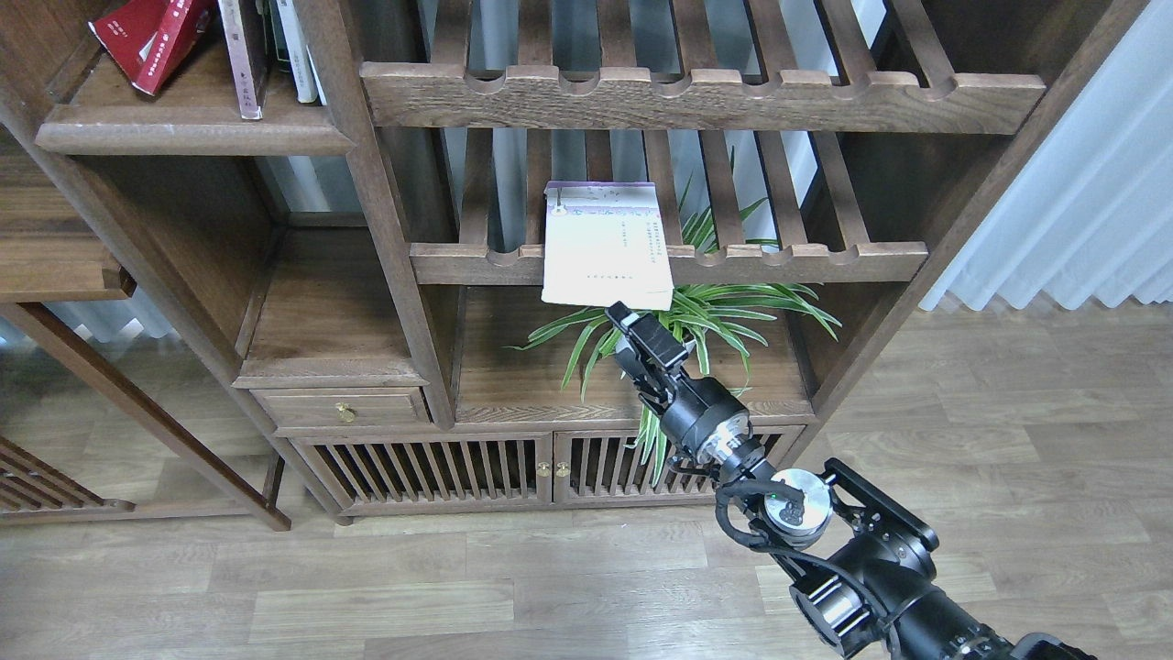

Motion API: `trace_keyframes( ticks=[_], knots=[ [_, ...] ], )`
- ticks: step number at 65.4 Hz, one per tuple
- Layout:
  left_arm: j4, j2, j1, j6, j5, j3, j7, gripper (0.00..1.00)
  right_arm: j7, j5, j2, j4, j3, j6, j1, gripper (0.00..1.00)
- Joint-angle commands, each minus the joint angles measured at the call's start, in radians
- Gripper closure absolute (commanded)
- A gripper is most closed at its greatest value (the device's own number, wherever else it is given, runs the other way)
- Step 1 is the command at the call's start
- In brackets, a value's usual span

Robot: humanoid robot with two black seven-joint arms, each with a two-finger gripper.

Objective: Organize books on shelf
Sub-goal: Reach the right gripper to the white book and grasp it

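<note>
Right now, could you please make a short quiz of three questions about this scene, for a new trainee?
1. True or false: the pale book lies on a slatted rack, its near edge past the front rail.
2. Which claw is at the near edge of this book? A) left B) right C) both
3. Fill in: the red book on the upper left shelf is ____, not upright.

Key:
1. True.
2. B, the right claw; the left arm is not visible.
3. Leaning. The books beside it stand upright.
</note>
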Motion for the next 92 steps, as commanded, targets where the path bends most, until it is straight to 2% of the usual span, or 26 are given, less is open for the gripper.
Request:
trace_keyframes(
  ticks=[1,12,21,28,47,52,59,71,79,92],
  knots=[
    [-0.001,-0.002,-0.011,0.000,0.000,-0.001,0.001,0.00,0.004,0.077,0.000,-0.052,-0.041,-0.041,0.085,0.02],
    [-0.001,-0.001,-0.014,0.000,0.000,-0.002,0.001,0.00,0.005,0.126,0.000,-0.122,-0.051,-0.181,0.162,0.02],
    [0.002,-0.001,-0.014,0.000,0.000,-0.012,0.001,0.00,0.007,0.146,0.000,-0.122,-0.051,-0.209,0.184,0.03],
    [0.002,-0.001,-0.016,0.000,0.000,-0.012,0.001,0.00,0.007,0.169,0.000,-0.122,-0.051,-0.213,0.193,0.09],
    [0.008,-0.001,-0.017,0.000,0.000,-0.015,0.001,0.00,-0.003,0.222,0.000,-0.122,-0.052,-0.212,0.199,0.43],
    [0.008,-0.001,-0.017,0.000,0.002,-0.025,0.001,0.00,-0.007,0.222,0.000,-0.122,-0.052,-0.210,0.201,0.63],
    [0.012,0.001,-0.017,0.000,0.002,-0.035,0.001,0.00,-0.009,0.218,0.000,-0.125,-0.052,-0.204,0.201,0.75],
    [0.013,0.001,-0.016,0.000,0.002,-0.036,0.001,0.00,-0.006,0.213,0.000,-0.124,-0.038,-0.196,0.191,0.77],
    [0.013,-0.005,-0.014,0.000,0.000,-0.033,0.001,0.00,-0.015,0.209,0.000,-0.063,-0.009,-0.144,0.150,0.77],
    [0.010,-0.047,-0.022,0.000,-0.001,-0.016,0.001,0.00,-0.087,0.152,0.000,0.187,0.064,-0.136,-0.039,0.77]
  ],
)
